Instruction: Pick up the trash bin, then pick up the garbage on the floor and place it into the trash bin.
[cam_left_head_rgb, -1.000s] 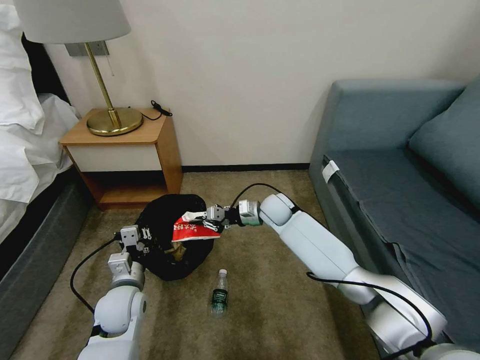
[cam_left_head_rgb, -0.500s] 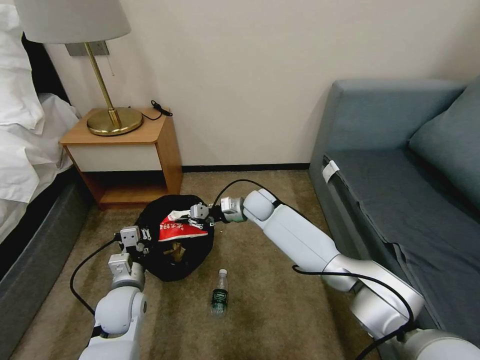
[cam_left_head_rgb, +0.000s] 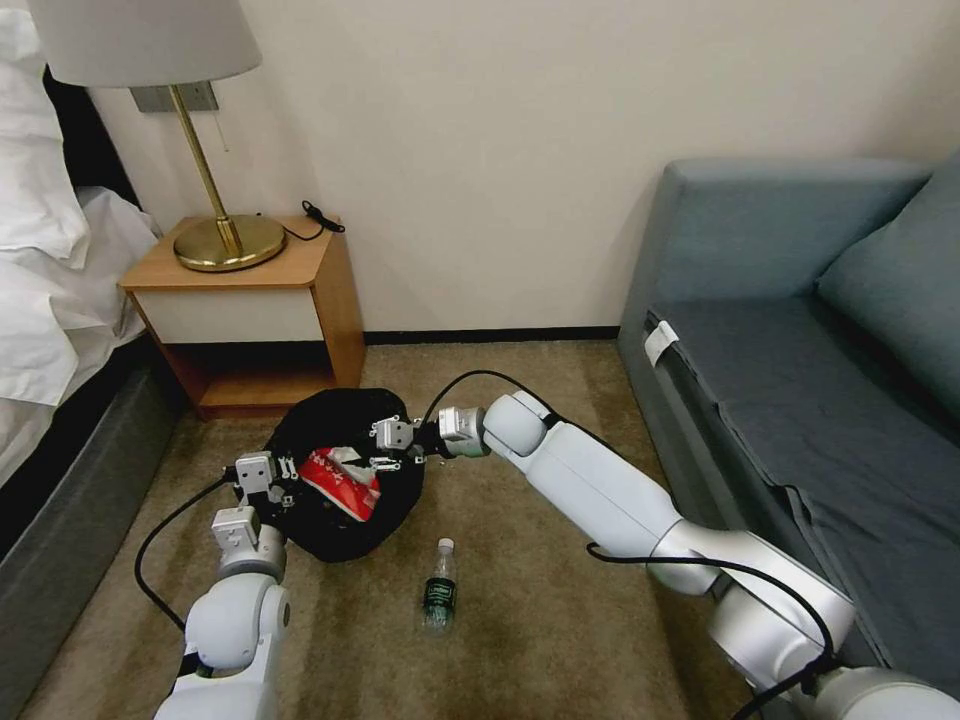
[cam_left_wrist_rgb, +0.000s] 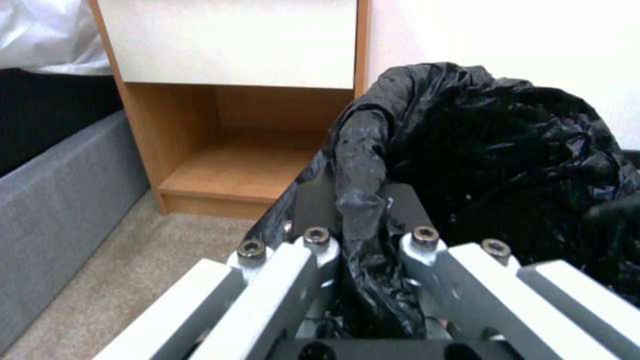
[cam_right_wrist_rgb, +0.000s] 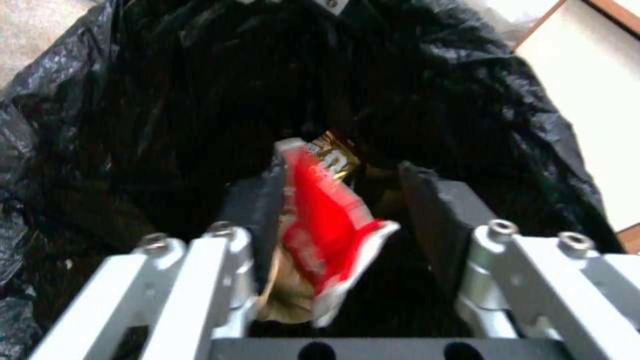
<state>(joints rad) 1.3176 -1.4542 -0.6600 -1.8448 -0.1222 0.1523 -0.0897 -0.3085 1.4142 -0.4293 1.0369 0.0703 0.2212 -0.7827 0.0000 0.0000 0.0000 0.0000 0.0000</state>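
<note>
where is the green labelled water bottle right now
In the head view, the clear plastic bottle with the green label lies on the beige carpet, just in front of the black-bagged round trash bin, between the robot's two arms.

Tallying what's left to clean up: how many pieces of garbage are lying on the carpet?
1: the bottle lies on the carpet just outside the bin. The red packet is already in the bin, between the right gripper's open fingers. Nothing else shows; the arms may hide some.
</note>
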